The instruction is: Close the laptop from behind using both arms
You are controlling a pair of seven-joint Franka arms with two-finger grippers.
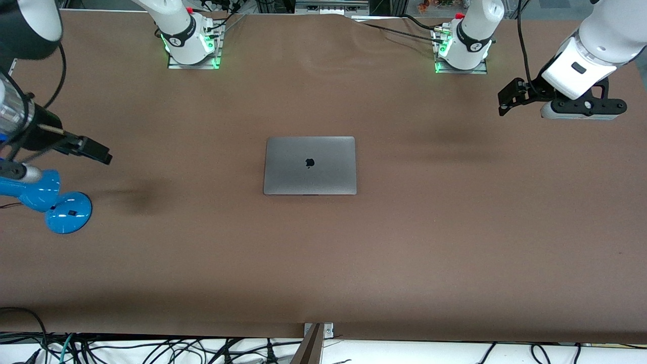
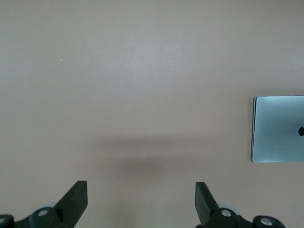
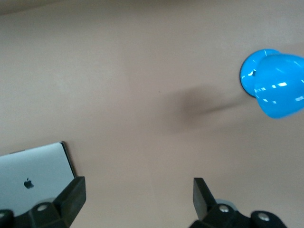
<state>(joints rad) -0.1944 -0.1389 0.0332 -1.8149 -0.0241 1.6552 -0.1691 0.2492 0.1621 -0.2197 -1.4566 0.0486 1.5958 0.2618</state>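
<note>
- Left gripper (image 1: pixel 507 101): black fingers spread wide, holding nothing, up over bare table at the left arm's end.
- Right gripper (image 1: pixel 96 150): fingers likewise wide apart and empty, over the table near a glossy blue lamp (image 1: pixel 55 202).
- One laptop (image 1: pixel 310 165), flat grey metal, lid shut, dark logo up, lies mid-table between both grippers.
- Brown matte table (image 1: pixel 455 242).

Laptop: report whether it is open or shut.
Shut. The laptop lies flat on the table, lid down with its logo facing up; no keyboard or screen shows.
</note>
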